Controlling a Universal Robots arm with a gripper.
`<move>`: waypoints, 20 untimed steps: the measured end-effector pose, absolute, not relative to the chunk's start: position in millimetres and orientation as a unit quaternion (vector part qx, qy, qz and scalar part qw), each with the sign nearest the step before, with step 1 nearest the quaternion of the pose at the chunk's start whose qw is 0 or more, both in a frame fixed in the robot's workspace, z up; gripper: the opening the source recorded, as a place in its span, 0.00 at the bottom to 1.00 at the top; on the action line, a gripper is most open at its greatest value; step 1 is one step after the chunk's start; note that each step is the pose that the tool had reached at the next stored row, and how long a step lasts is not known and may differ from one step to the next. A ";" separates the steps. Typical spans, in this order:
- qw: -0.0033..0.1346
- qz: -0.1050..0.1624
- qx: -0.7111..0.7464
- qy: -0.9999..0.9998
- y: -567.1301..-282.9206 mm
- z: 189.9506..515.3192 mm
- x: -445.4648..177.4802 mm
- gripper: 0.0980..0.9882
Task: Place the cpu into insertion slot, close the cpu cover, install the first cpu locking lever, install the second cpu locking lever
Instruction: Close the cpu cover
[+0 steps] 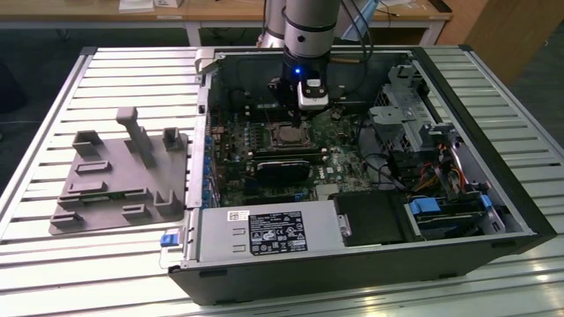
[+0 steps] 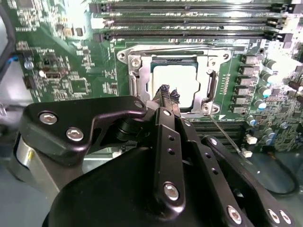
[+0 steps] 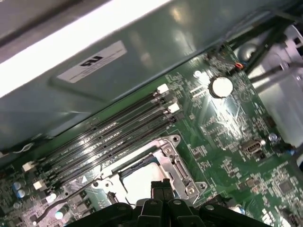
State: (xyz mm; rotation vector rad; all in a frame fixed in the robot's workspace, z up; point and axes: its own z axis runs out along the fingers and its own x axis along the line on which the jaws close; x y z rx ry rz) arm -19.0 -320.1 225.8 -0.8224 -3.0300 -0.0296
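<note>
The cpu lies flat in the insertion slot, its pale metal top showing through the cut-out of the cpu cover. The silvery cover lies down around the chip. My gripper hovers just above the socket, shut with nothing between its black fingertips. A thin wire locking lever slants away from one socket corner. In the first wrist view my gripper stands over the cpu cover. In the exterior view my gripper hangs over the insertion slot inside the open computer case.
Long black memory slots run beside the socket. A black card with a fan face sits on the socket's near side. Drive cages and cables fill the exterior view's right of the case. A grey fixture stands on the slatted table.
</note>
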 end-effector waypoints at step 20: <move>-0.004 -0.021 -0.124 -0.992 -320.1 224.6 -19.1 0.00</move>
